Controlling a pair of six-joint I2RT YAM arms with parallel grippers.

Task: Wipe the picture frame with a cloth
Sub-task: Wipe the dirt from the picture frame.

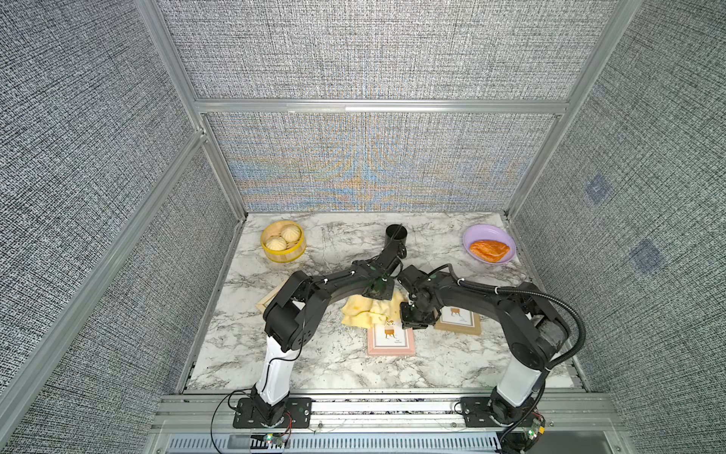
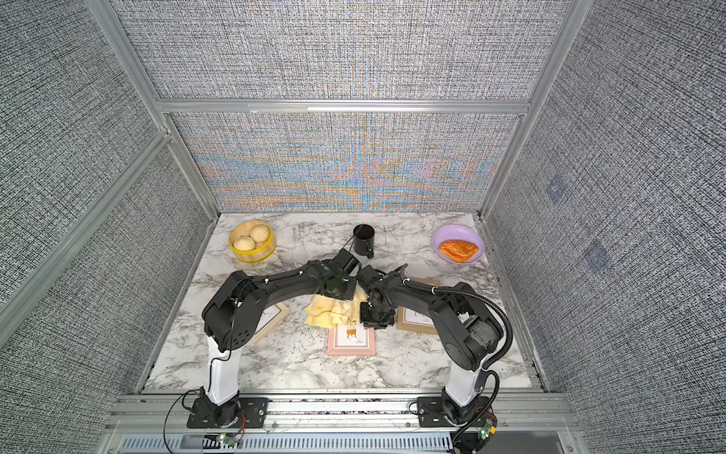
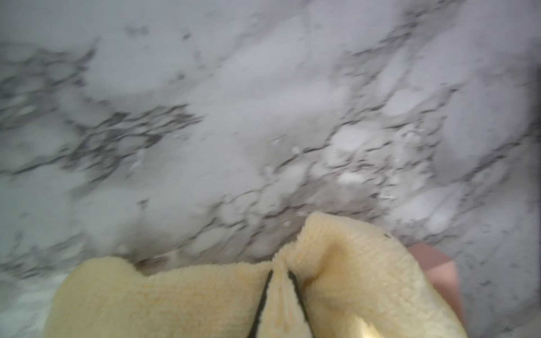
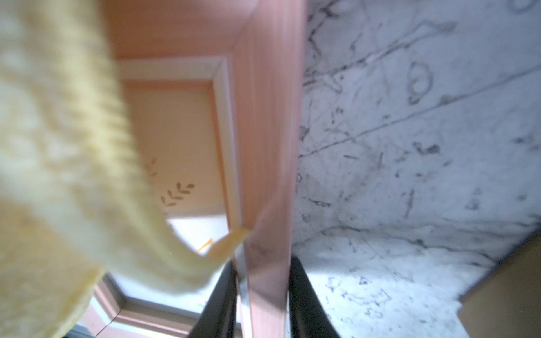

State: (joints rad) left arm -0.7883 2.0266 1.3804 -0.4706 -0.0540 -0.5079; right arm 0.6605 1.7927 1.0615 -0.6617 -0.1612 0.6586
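The cloth (image 1: 365, 312) is lying on the counter (image 1: 334, 365), overlapping the middle frame's (image 1: 391, 342) far edge, with the left frame (image 2: 274, 317) and right frame (image 1: 460, 321) flanking them. Behind, a basket (image 1: 285, 256) is sitting left, a cup (image 1: 396, 236) centre, and a plate (image 1: 486, 229) holding a pastry (image 1: 489, 250) right.

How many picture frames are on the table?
3. A pink frame is in the middle, partly under the cloth; a tan frame sits beneath the right arm; a pale wood frame peeks out beneath the left arm. The arms may hide more.
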